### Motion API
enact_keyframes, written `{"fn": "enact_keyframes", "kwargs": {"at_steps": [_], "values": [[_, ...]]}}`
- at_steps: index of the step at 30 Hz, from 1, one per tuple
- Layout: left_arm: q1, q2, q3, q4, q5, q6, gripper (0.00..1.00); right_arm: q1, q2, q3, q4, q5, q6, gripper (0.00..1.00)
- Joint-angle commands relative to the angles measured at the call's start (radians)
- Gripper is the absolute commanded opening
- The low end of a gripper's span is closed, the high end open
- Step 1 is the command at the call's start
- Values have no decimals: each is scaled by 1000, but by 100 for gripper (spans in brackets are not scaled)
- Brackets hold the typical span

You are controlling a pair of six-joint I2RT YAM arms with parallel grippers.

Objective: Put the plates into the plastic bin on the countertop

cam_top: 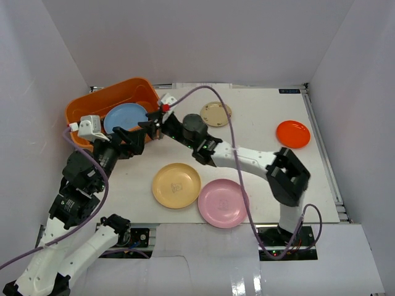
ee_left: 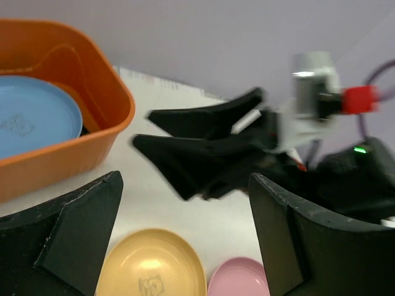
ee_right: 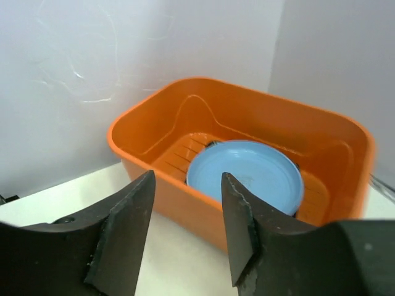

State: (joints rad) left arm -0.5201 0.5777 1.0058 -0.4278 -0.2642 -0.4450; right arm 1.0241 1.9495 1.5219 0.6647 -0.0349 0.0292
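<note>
The orange plastic bin [cam_top: 80, 108] stands at the back left of the white countertop [cam_top: 259, 166]. A blue plate [cam_top: 125, 117] lies inside it, with a dark edge showing beneath it in the right wrist view [ee_right: 247, 176]. My right gripper [cam_top: 150, 127] is open and empty just outside the bin's near right wall [ee_right: 179, 200]. My left gripper [cam_top: 137, 140] is open and empty beside it, above the bare countertop. The yellow plate [cam_top: 176, 185] and pink plate [cam_top: 223, 203] lie near the front. The small beige plate [cam_top: 215, 113] and orange-red plate [cam_top: 292, 134] lie farther back.
White walls enclose the countertop on three sides. The two grippers are close together by the bin's corner; in the left wrist view the right gripper's fingers [ee_left: 185, 148] cross just ahead of my left fingers [ee_left: 68, 240]. The right arm's cable [cam_top: 237, 154] loops over the middle.
</note>
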Motion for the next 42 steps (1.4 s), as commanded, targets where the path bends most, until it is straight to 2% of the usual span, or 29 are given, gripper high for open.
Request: {"fn": "enact_keyframes", "kwargs": {"at_steps": [1,4,5,6,8,9,11,14,18,23,29,34,40,42], "values": [[-3,10,-2,-173,-18,-84,92,-2,-194,-257,81,143,96,51],[-3,65,-36,-275,31,-155,88,-2,-361,-494,-17,220,159,38],[-3,82,-50,-308,52,-171,87,-1,-398,-543,-116,231,211,33],[-3,115,-65,-321,75,-208,86,-2,-472,-615,-179,221,236,32],[-3,151,-111,-359,108,-257,82,4,-544,-666,-381,184,297,32],[-4,168,-127,-368,115,-296,82,23,-616,-693,-425,187,308,32],[-3,217,-159,-373,144,-325,81,48,-708,-772,-537,190,311,35],[-3,302,-167,-414,128,-397,81,102,-757,-812,-693,190,308,43],[-4,415,-182,-465,89,-471,81,210,-759,-838,-816,220,316,54],[-3,465,-283,-399,76,-561,77,300,-750,-862,-887,297,348,60],[-3,499,-381,-301,56,-598,72,375,-727,-878,-916,326,385,61],[-3,540,-421,-209,85,-597,61,404,-676,-868,-941,372,388,55],[-3,567,-440,-201,53,-581,45,444,-620,-847,-927,395,405,51],[-3,570,-447,-200,37,-578,36,461,-592,-833,-926,409,405,51]]}}
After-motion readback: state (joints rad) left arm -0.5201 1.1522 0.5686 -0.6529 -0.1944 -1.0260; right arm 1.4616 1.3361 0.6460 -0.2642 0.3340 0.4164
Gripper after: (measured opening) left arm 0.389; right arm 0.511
